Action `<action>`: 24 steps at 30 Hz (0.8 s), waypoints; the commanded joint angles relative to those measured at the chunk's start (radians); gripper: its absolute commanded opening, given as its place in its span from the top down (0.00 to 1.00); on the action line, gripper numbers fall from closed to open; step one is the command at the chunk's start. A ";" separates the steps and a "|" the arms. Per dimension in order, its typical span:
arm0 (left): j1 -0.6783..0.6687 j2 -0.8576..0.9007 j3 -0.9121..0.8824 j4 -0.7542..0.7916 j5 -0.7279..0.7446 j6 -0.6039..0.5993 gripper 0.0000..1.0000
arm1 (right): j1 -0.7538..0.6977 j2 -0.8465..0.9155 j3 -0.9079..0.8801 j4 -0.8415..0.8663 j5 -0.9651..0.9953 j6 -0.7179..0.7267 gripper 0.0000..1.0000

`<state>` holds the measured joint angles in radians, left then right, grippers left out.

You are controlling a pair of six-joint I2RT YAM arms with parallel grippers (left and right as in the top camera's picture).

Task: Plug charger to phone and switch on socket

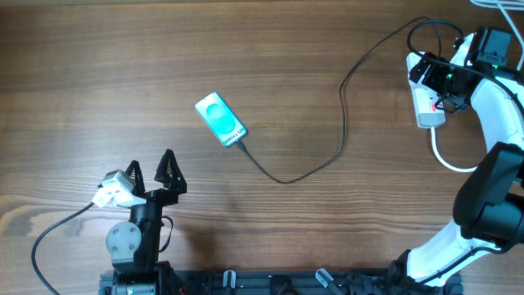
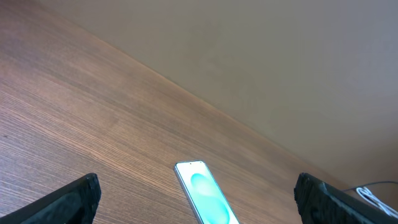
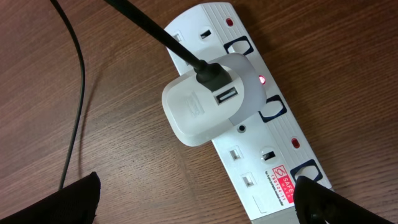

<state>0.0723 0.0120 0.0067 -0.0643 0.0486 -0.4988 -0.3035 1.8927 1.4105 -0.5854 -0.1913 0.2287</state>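
The right gripper (image 3: 194,202), fingers apart, hangs over the power strip (image 3: 283,134), likely to reach its switch (image 3: 272,109). The left gripper (image 1: 150,170) rests apart and empty.

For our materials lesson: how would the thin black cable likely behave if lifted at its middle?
The cable would probably droop limply: it lies in loose curves. It looks thin, so likely light. One end meets the phone, the other the adapter on the socket, so lifting might drag the phone.

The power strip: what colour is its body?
The power strip is white with small red marks; the right wrist view shows it best.
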 commanded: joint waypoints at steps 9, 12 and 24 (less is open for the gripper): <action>0.002 -0.008 -0.001 -0.012 -0.024 0.023 0.00 | 0.003 -0.002 0.002 0.002 -0.013 -0.016 0.00; 0.002 -0.008 -0.001 -0.012 -0.024 0.023 0.00 | 0.003 -0.002 0.002 0.002 -0.013 -0.017 0.01; -0.052 -0.008 -0.001 -0.012 -0.024 0.023 0.00 | 0.003 -0.061 0.002 0.001 -0.013 -0.016 0.00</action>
<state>0.0113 0.0120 0.0067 -0.0647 0.0418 -0.4988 -0.3035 1.8957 1.4105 -0.5858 -0.1913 0.2287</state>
